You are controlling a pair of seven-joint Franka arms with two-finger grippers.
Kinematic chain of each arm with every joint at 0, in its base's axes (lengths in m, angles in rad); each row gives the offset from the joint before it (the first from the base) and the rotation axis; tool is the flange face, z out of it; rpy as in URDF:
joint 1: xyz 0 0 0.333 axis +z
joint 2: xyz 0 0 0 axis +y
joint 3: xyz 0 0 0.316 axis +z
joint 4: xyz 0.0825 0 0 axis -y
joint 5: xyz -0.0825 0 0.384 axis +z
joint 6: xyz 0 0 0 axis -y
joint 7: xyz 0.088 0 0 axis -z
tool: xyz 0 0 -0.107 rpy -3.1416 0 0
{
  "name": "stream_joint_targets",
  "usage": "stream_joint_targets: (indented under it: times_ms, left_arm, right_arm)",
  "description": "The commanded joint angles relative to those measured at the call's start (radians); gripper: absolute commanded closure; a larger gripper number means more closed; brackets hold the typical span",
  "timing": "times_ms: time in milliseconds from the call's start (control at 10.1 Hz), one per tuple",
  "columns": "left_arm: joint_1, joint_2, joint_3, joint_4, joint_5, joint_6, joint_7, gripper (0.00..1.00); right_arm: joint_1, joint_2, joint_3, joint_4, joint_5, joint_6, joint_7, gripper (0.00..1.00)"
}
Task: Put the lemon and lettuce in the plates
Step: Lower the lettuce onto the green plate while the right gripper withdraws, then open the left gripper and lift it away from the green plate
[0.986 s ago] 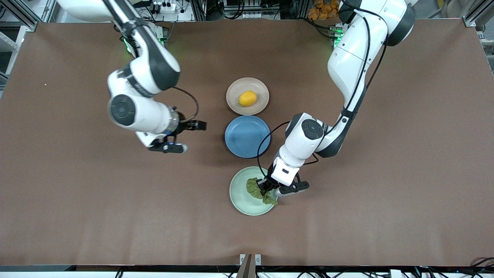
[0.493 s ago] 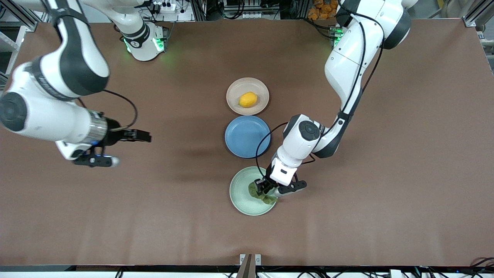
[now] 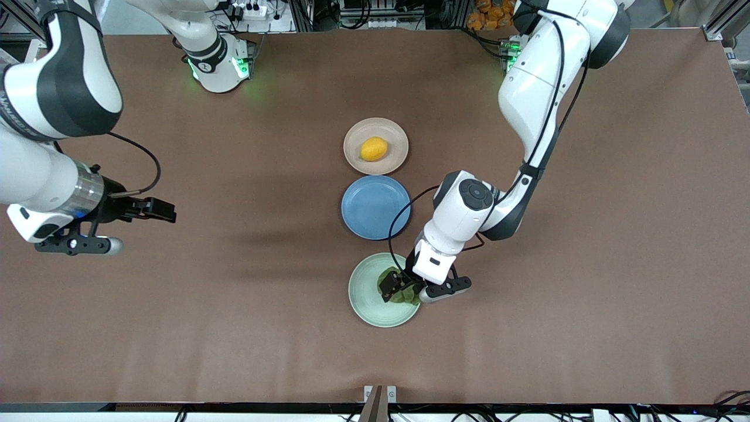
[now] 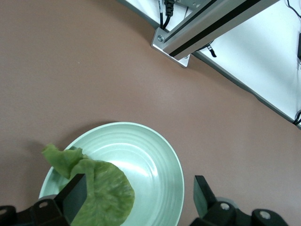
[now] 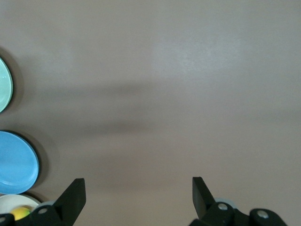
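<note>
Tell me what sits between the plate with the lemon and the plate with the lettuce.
The blue plate, with nothing on it, lies between the beige plate holding the lemon and the mint plate holding the lettuce, in the front view.

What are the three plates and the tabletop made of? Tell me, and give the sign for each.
Mint green plate: likely glazed ceramic or melamine; glossy highlights and concentric ridges show. Blue plate and beige-pink plate: the same shape with a duller sheen, so probably alike, though that is unsure. Table: a matte brown mat or cloth, with faint creases toward the front camera's edge.

The lemon (image 3: 374,149) is sitting in the plate farthest from the front camera (image 3: 394,132). The lettuce (image 3: 401,293) is lying in the nearest plate (image 3: 363,293), with a third plate (image 3: 375,207) lying between them.
</note>
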Motion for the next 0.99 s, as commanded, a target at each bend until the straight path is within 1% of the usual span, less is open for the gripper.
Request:
stream_joint_targets:
  times_ms: [0, 197, 296, 493, 690, 789, 887]
  left_arm:
    - [0.027, -0.11, 0.009, -0.021, 0.066, -0.167, -0.013, 0.0]
    - [0.05, -0.209, 0.007, -0.022, 0.098, -0.343, 0.006, 0.0]
    - [0.075, -0.255, 0.007, -0.024, 0.098, -0.431, 0.038, 0.0]
    - [0.133, -0.335, 0.007, -0.03, 0.098, -0.587, 0.201, 0.0]
    - [0.179, -0.423, 0.007, -0.031, 0.098, -0.76, 0.216, 0.0]
    - [0.214, -0.462, 0.004, -0.031, 0.098, -0.834, 0.225, 0.0]
    - [0.24, -0.502, 0.006, -0.031, 0.098, -0.9, 0.254, 0.0]
  right_arm:
    - [-0.042, -0.009, 0.012, 0.058, -0.019, -0.075, -0.031, 0.0]
    - [-0.067, -0.026, 0.012, 0.082, -0.021, -0.098, -0.034, 0.0]
    - [-0.07, -0.063, 0.009, 0.075, -0.019, -0.104, -0.034, 0.0]
    - [-0.05, -0.097, -0.027, 0.071, -0.019, -0.148, -0.032, 0.0]
    - [-0.045, -0.15, -0.044, 0.015, -0.021, -0.141, -0.034, 0.0]
    - [-0.033, -0.175, -0.044, -0.007, -0.057, -0.141, -0.034, 0.0]
    - [0.0, -0.204, -0.049, -0.039, -0.117, -0.126, -0.032, 0.0]
